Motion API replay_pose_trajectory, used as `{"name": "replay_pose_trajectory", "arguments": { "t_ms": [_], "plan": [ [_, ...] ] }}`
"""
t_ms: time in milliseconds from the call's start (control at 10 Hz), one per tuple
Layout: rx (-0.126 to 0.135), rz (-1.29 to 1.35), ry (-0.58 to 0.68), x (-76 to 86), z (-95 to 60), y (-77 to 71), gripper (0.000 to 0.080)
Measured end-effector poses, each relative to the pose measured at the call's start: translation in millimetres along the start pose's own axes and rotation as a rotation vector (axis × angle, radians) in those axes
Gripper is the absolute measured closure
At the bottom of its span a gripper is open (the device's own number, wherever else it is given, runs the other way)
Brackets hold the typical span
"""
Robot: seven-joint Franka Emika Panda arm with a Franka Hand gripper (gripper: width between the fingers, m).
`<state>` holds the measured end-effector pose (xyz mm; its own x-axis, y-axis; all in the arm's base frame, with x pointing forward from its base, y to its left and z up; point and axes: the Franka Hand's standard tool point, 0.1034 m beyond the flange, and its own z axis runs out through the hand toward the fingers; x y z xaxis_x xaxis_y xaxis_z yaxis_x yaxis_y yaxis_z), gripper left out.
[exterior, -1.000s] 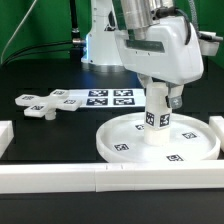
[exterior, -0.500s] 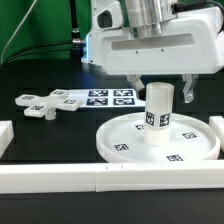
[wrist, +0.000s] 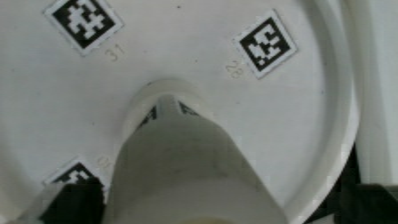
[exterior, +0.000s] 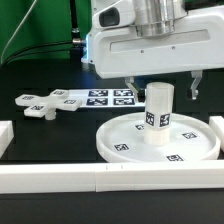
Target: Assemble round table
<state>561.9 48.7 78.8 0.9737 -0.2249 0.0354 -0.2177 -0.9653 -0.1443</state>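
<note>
The large rimmed round disc lies on the black table at the exterior view's right. The thick cylindrical leg stands upright on its hub. My gripper is open around the top of the leg, with one finger on each side and a clear gap to the leg. The cross-shaped four-arm piece lies flat at the exterior view's left. In the wrist view the leg rises from the disc, and a dark fingertip shows at each side.
The marker board lies behind the disc, next to the cross piece. Long white border bars run along the front, the exterior view's left and right.
One second ago the hand was turned and open around the leg. It has since turned broadside and the fingers have stayed open; the leg stays upright.
</note>
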Motion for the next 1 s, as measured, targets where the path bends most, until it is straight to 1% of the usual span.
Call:
{"name": "replay_pose_trajectory", "arguments": {
  "t_ms": [100, 200, 500, 600, 700, 1000],
  "plan": [
    [-0.003, -0.107, 0.002, 1.2, -0.4, 1.1, 0.015],
    [-0.003, -0.16, 0.002, 1.1, 0.2, 4.5, 0.015],
    [-0.006, -0.324, 0.001, 1.3, 0.1, 6.1, 0.015],
    [-0.017, -0.421, -0.002, 1.2, 0.1, 5.9, 0.015],
    [-0.037, -0.525, -0.007, 0.8, 0.3, 4.5, 0.015],
    [-0.066, -0.845, -0.042, -1.2, 0.6, 1.9, 0.015]
  ]
}}
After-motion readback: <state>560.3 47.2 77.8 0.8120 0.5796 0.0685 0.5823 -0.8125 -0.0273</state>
